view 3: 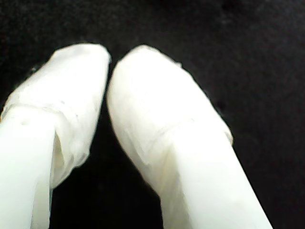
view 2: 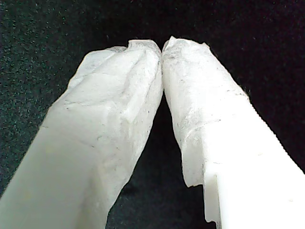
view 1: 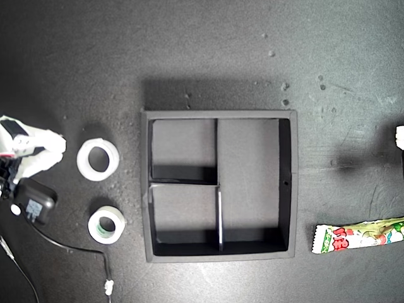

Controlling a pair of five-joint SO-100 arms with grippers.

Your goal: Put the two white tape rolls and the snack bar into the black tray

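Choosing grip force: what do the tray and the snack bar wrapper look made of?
The black tray looks like matte plastic or foam; its walls barely shine, so which one stays open. The snack bar wrapper looks like thin glossy printed film, with a crimped end.

dark table, black tray, tape rolls, snack bar

The counter is dark grey, with small pale specks. The tray is matte black. One tape roll is plain white; the other roll is white with a greenish core. The snack bar is green and white with red letters. My first gripper and my second gripper are both white.
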